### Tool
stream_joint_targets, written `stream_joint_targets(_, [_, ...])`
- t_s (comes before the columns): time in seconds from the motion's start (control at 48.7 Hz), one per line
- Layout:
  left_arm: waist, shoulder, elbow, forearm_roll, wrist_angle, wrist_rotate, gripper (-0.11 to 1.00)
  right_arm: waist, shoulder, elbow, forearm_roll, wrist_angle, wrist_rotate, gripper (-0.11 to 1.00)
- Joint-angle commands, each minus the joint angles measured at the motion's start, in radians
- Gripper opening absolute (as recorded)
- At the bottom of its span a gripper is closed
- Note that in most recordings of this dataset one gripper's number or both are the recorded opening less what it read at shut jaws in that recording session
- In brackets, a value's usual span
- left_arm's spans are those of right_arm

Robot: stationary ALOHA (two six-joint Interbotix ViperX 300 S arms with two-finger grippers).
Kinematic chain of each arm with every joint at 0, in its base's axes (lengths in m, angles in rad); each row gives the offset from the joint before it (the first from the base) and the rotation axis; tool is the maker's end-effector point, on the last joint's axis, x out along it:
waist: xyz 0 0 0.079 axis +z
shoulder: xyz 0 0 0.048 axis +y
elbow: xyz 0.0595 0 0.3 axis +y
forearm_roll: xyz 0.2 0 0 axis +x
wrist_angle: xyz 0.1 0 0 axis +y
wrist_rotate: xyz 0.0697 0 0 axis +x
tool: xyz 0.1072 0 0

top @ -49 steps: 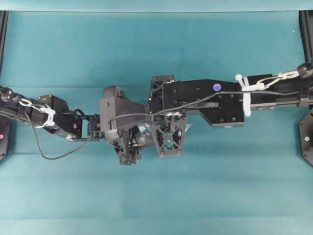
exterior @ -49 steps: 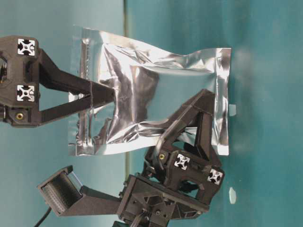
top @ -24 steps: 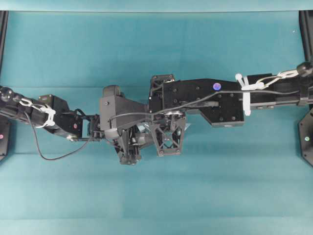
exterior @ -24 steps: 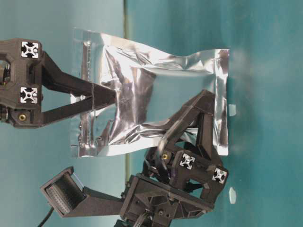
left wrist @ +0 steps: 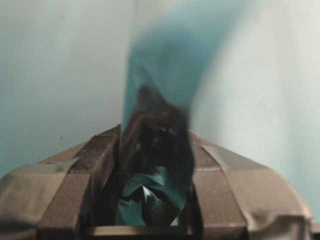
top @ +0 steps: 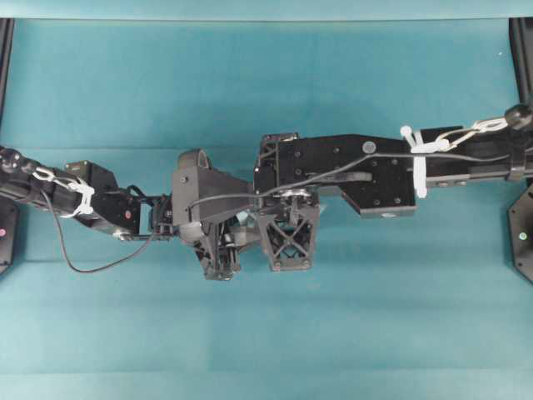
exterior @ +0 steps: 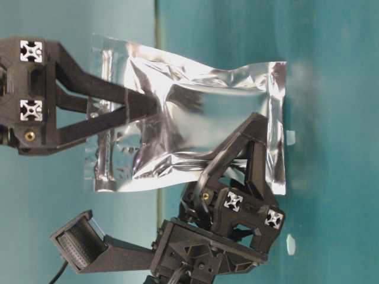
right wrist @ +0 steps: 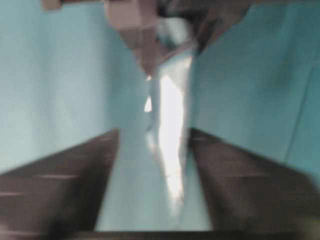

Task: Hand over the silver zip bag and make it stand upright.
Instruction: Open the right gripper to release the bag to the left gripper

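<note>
Handover nearly complete: left end effector (left wrist: 155, 200) grips the silver zip bag (exterior: 195, 118), right end effector (right wrist: 152, 175) gapes wide; next, withdraw it.

- you had the silver zip bag (exterior: 195, 118) shining crinkled silver, its centre panel darker grey.
- your left gripper (exterior: 237, 168) and right gripper (exterior: 142, 106) were black.
- the table (top: 266, 83) was plain teal.

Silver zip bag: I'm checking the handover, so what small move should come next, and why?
Probably withdraw the right tool clear of the silver zip bag: its jaws stand open around it, while the left tool is shut on it.
</note>
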Motion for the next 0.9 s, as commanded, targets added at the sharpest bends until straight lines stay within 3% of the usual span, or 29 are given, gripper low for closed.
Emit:
stream_joint_targets(0.0, [-0.003,-0.005,0.0,0.002,-0.003,0.002,0.29,0.002,-0.025,-0.006,-0.003,-0.002,0.006,0.9])
stream_joint_targets(0.431, [-0.005,-0.003,0.0,0.003,0.029,0.011,0.29,0.0,-0.075,-0.006,-0.025,0.002,0.018,0.9])
stream_joint_targets(0.657, [-0.006,-0.005,-0.002,0.003,0.031,0.054,0.29,-0.014,-0.173,0.006,-0.089,0.035,0.124,0.9])
stream_joint_targets(0.883, [-0.009,-0.005,-0.002,0.003,0.029,0.058,0.29,0.0,-0.268,0.078,-0.091,0.052,0.19,0.9])
